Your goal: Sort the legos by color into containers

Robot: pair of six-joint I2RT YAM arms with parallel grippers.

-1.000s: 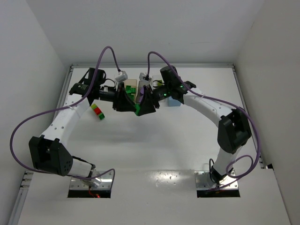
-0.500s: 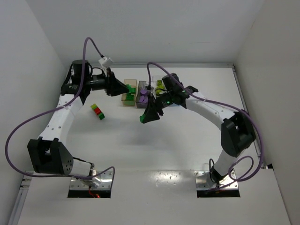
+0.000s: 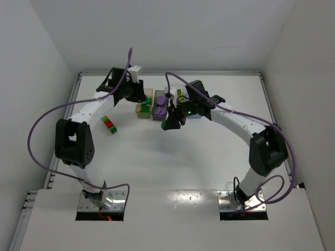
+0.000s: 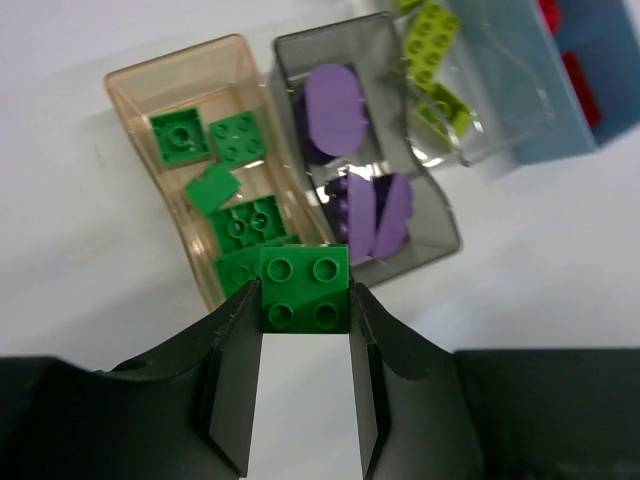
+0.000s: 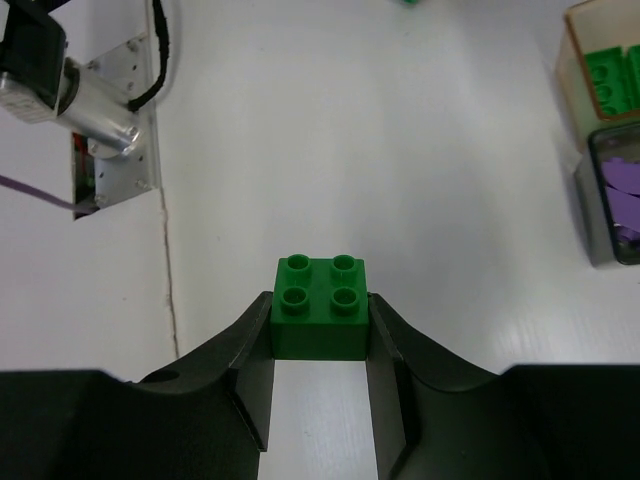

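Observation:
My left gripper (image 4: 305, 300) is shut on a dark green brick (image 4: 305, 285) and holds it over the near end of the tan-orange bin (image 4: 140, 80), which has several dark green bricks in it; the gripper also shows in the top view (image 3: 142, 95). My right gripper (image 5: 320, 310) is shut on another dark green brick (image 5: 320, 325) above the bare table, just in front of the bins (image 3: 167, 123). The smoky grey bin (image 4: 430, 215) holds purple bricks. The clear bin (image 4: 500, 110) holds lime ones. The light blue bin (image 4: 590, 90) holds red ones.
A small red and lime green stack (image 3: 109, 124) lies on the table to the left of the bins. The four bins stand in a row at the back middle (image 3: 158, 110). White walls close in the table on the left, back and right.
A second ago both grippers were close together in front of the bins. They have drawn apart, each with a green brick. The left swung out left, then back over the tan-orange bin.

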